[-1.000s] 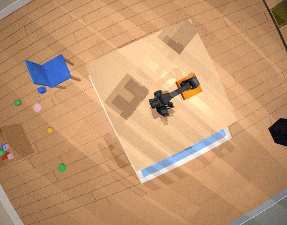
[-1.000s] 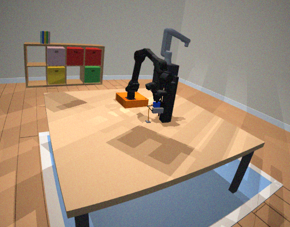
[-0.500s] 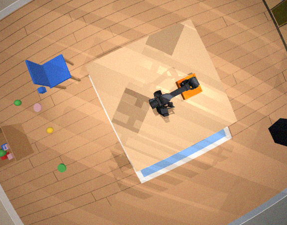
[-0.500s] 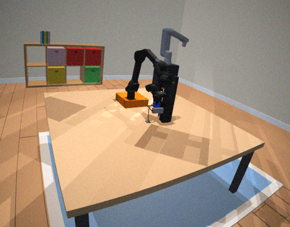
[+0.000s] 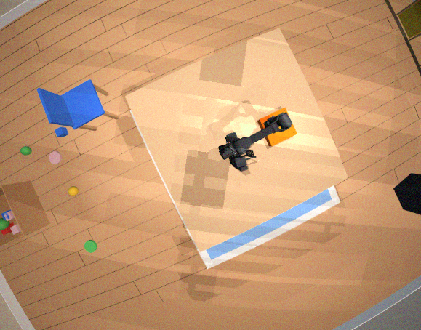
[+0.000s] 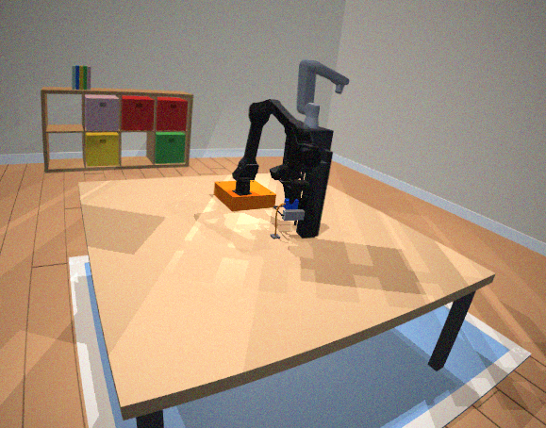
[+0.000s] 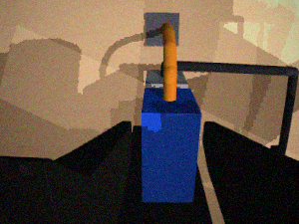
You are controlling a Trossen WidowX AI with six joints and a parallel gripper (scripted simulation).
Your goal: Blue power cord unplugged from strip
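While the half-open claw (image 7: 169,147) grips nothing, the blue plug (image 7: 168,149) sits between its fingers.
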